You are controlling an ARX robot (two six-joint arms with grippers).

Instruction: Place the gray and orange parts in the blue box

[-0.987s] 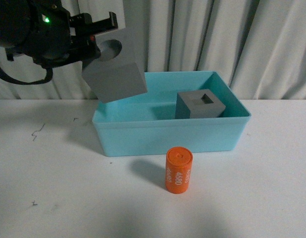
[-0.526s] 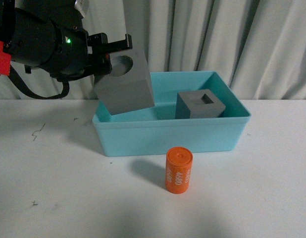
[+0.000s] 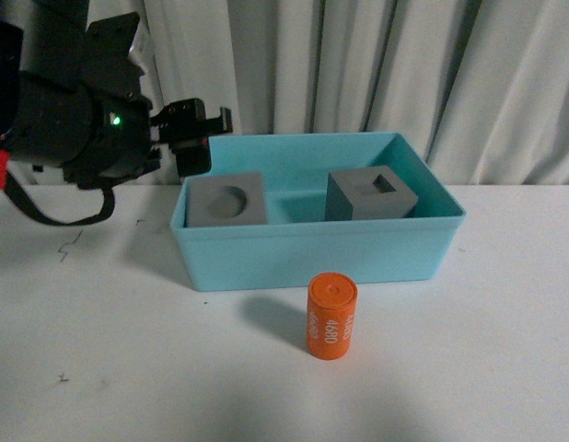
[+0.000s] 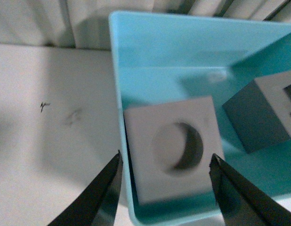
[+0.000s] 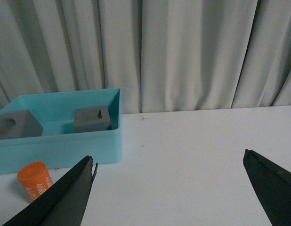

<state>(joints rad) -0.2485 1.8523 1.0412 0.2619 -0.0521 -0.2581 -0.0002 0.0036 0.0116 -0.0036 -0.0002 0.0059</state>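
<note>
Left gripper (image 4: 165, 159) and right gripper (image 5: 169, 157) gape empty. The cylinder (image 3: 332, 316) in front of the box (image 3: 312, 258) looks light, rigid, slick; pinch its sides mid-height.

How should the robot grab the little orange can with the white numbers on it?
Pinch the orange cylinder printed "4680" across its curved side, about halfway up, coming straight down from above. It stands upright on the white table, apart from the turquoise-blue plastic box behind it, so a finger should fit on each side. The open right gripper is probably the one to use.
</note>
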